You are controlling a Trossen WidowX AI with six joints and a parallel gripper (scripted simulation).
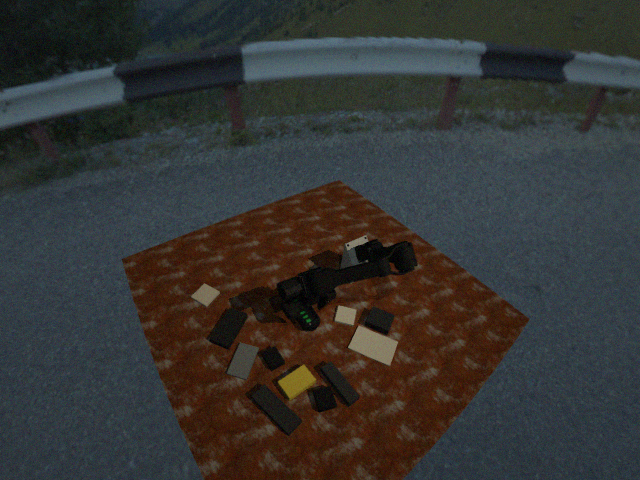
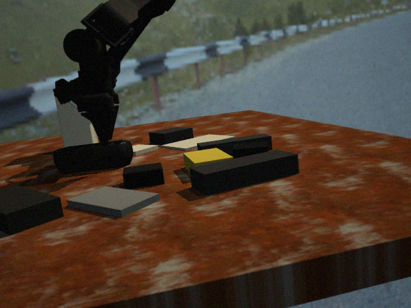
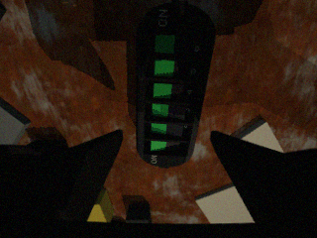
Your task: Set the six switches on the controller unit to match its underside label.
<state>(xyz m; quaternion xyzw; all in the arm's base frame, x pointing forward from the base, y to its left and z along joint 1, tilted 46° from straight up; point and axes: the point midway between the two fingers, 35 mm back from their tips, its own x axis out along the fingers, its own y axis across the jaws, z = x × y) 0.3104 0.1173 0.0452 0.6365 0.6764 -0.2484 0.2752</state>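
The controller unit point(image 3: 174, 89) lies flat on its base on the table point(image 2: 298, 205), in the middle of the spread of parts. It is a dark grey body with rounded ends. In the wrist view its top face shows a row of six rocker switches point(image 3: 162, 88), each with a green end facing the same side; the marking "ON" is printed at both ends of the row. The small numerals beside the switches are too dim to read. Whether each green end is pressed down cannot be told from these views.

The tool point(image 3: 165, 144) hangs directly above the unit's near end. Its two dark fingers are spread wide, one on each side of the unit, and nothing is between them. In the exterior view the tool point(image 2: 103, 134) points straight down, its tip just at the top of the controller unit point(image 2: 92, 155); contact cannot be confirmed. In the top view the arm point(image 1: 341, 273) reaches from its base toward the controller unit point(image 1: 303, 316).

Surrounding parts on the table:
- A small black block point(image 2: 143, 174) just in front of the unit.
- A flat grey plate point(image 2: 112, 200) nearer the front edge.
- A yellow block point(image 2: 205, 156) touching a long black bar point(image 2: 243, 171).
- A second long black bar point(image 2: 234, 144) behind the yellow block.
- A large cream plate point(image 1: 373, 344) and a small cream tile point(image 1: 345, 314) beside the unit.
- A separate cream tile point(image 1: 205, 294) well apart on the left side.
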